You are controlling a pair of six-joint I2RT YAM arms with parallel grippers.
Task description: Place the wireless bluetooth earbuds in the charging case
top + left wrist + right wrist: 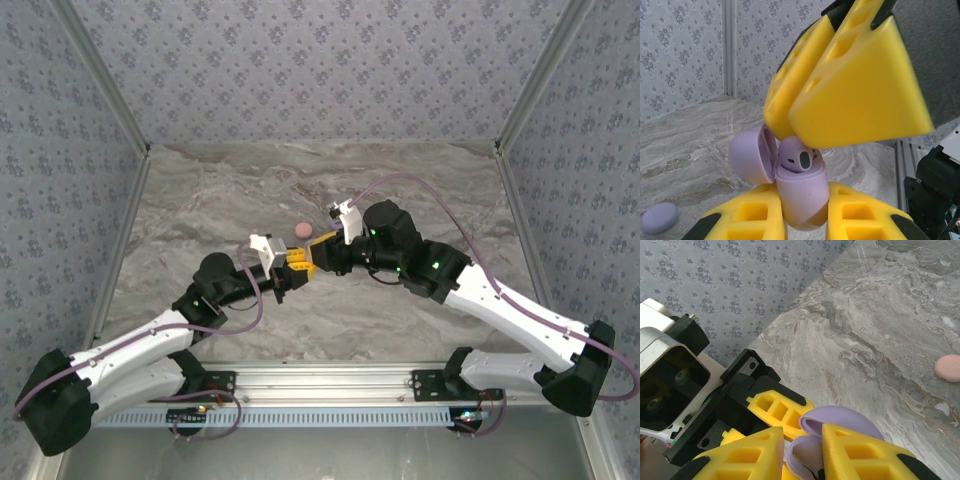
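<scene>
A grey-veined marble table [200, 190] sits inside walls [300, 60] papered in a pale blue-grey flower print, with a metal rail along the near edge where both arms are bolted. The arms reach inward and meet over the middle of the table, their yellow fingers close together. The left gripper [807, 202] is closed tight on the charging case [802, 192], a small lavender shell clamped upright between its two fingers and held off the table. The lid [752, 155] stands open, swung to the left in the left wrist view. One lavender earbud [796, 160] sits in the mouth of the case, a dark oval spot showing on its face. The right gripper [790, 134] comes down from above with its fingertips pressed to the top of that earbud. Its jaws are only slightly parted, and whether they are pinching the earbud or merely resting against it I cannot tell. From the right wrist, the open lid curves up between that gripper's own fingers. A small pinkish round thing [302, 230] lies on the marble just beyond the grippers, apart from both.
</scene>
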